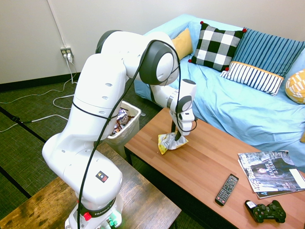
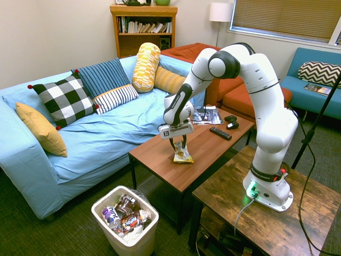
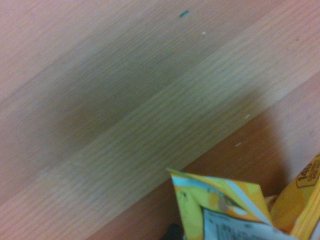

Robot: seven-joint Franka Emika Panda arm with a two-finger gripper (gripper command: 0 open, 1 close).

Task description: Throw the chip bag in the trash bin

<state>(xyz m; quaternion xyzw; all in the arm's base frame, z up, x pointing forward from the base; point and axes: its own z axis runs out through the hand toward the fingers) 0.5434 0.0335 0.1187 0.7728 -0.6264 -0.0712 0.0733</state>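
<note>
The chip bag (image 1: 169,142) (image 2: 183,156) stands crumpled on the wooden coffee table (image 1: 214,157) (image 2: 208,146), near the table's end closest to the bin, silvery with yellow edges. My gripper (image 1: 179,135) (image 2: 179,145) points straight down onto it, fingers apart on either side of the bag's upper edge. Up close, the wrist view catches the yellow printed bag (image 3: 225,210) against the wood grain. The white trash bin (image 1: 126,134) (image 2: 114,234) sits on the floor beside that end of the table, holding several dark wrappers.
A magazine (image 1: 271,174), a remote (image 1: 227,189) and a black game controller (image 1: 265,212) lie at the table's far end. The blue sofa (image 1: 238,105) with several cushions runs along the table's far side.
</note>
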